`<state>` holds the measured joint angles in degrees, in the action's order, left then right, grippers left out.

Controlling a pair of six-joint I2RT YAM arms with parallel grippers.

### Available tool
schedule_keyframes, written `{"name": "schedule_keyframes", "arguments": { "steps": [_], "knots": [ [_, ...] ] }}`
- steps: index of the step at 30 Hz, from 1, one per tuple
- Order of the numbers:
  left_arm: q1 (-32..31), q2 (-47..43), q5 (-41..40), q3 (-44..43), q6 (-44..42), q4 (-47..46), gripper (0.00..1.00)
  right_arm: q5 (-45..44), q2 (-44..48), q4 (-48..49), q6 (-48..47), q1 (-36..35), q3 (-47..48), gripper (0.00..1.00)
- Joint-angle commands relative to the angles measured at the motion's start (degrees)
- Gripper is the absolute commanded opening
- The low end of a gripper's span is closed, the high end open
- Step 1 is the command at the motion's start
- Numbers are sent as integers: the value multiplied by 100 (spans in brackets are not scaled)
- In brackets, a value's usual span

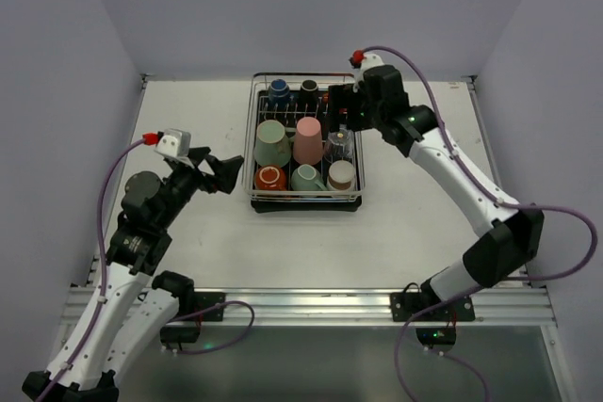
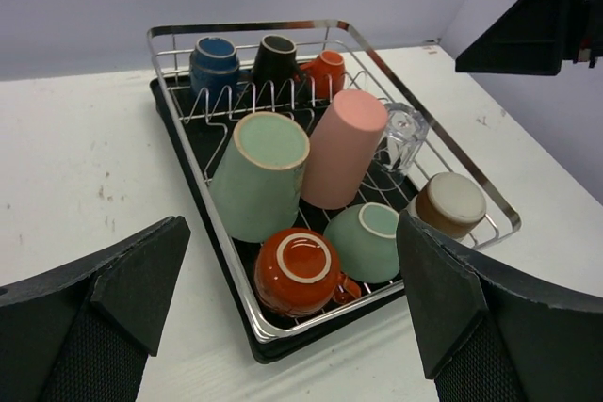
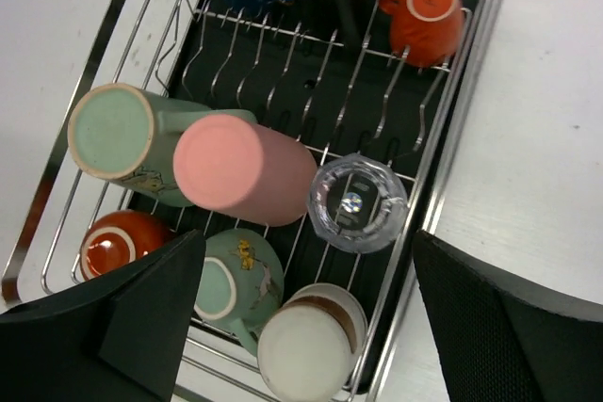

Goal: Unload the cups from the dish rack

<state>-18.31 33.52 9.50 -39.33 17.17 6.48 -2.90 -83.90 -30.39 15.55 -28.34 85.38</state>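
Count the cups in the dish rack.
9. Far row: blue cup, black cup, orange cup. Middle: tall green cup, pink cup, clear cup. Near row: red cup, teal cup, brown cup. None appear hidden.

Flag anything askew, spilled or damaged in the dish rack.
Nothing is spilled or visibly damaged. The tall green cup and the salmon-pink cup stand upside down, side by side, in the dish rack; that looks like ordinary stacking.

Dish rack (image 2: 245, 27): one. Tall, two: green cup (image 2: 262, 174), pink cup (image 2: 343, 148); small, seven: clear cup, blue cup (image 2: 215, 61), black cup (image 2: 276, 56), orange cup (image 2: 326, 71), red cup (image 2: 300, 270), teal cup (image 2: 369, 240), brown cup (image 2: 452, 202). Total count of cups: nine.
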Motion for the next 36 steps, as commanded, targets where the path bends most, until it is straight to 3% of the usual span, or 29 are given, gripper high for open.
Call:
{"name": "schedule_keyframes", "arguments": {
  "steps": [1,6,12,25,28,32,36],
  "knots": [
    [-85,14,-527,-250,-3,310,100,-273,-574,-213,-430,-426,707,93],
    [-147,23,-703,-277,-38,380,100,-141,-1347,-177,-659,-787,1312,88],
    [-191,23,-765,-277,-56,407,100,-325,-2024,-134,-667,-823,1621,90],
    [-209,67,-721,-259,-38,380,100,-536,-2737,-266,-615,-822,1921,83],
    [-209,76,-712,-250,-3,345,100,-624,-2632,-100,-562,-831,1833,47],
    [-209,129,-643,-259,67,231,100,-897,-2114,270,-457,-858,1727,32],
    [-209,347,-291,-408,260,143,100,-1055,-1490,279,-456,-866,1859,31]
  ]
}}
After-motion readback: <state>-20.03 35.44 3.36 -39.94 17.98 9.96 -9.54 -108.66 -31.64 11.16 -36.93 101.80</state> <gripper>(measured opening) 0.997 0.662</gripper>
